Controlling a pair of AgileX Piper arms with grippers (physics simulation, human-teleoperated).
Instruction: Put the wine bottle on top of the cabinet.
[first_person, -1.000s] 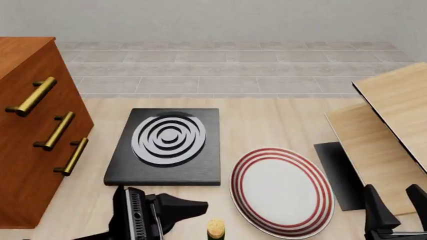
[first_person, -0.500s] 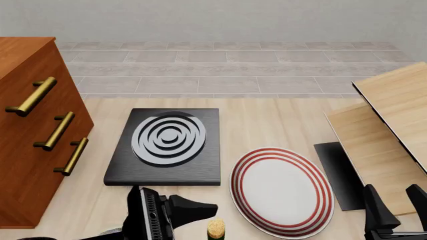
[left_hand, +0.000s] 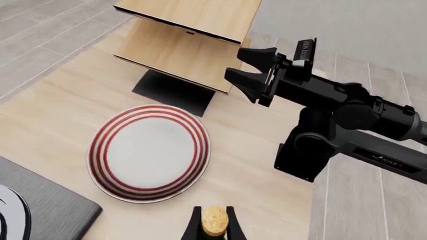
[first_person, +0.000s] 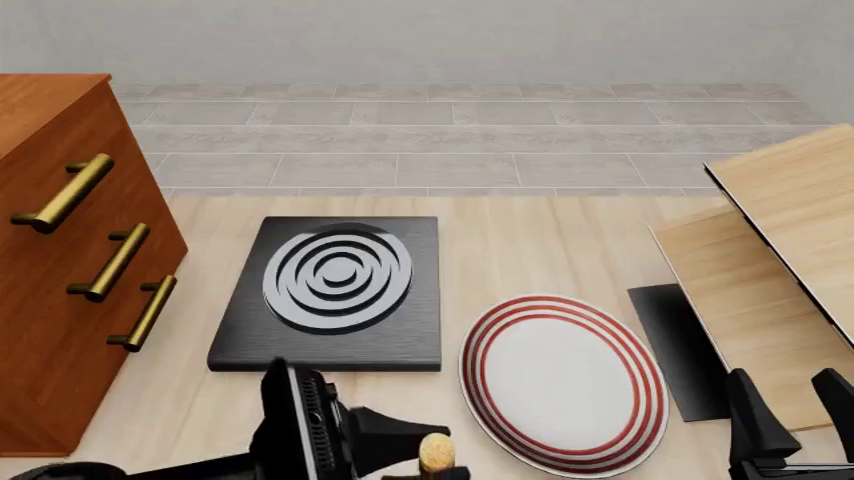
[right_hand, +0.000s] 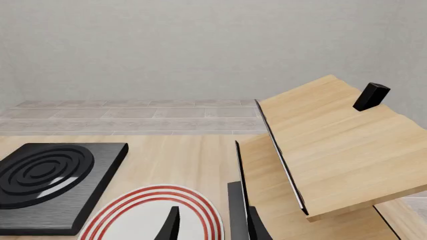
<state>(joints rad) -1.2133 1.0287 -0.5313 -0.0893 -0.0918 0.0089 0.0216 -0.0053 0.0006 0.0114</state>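
Only the tan cork and neck of the wine bottle show, at the front edge of the table between the black board and the plate. In the left wrist view the cork sits between two dark fingers, which press its sides. My left gripper is shut on the bottle's neck. The reddish-brown cabinet with brass handles stands at the far left. At the front right my right gripper is open and holds nothing; it also shows as the open right gripper.
A black board with a silver spiral burner lies mid-table. A red-striped white plate lies right of the bottle. Pale wood boards over a black mat rise at the right, with a small black block on top.
My left gripper has moved right to the cork and closed around it. The cork has shifted slightly. The right arm has not moved.
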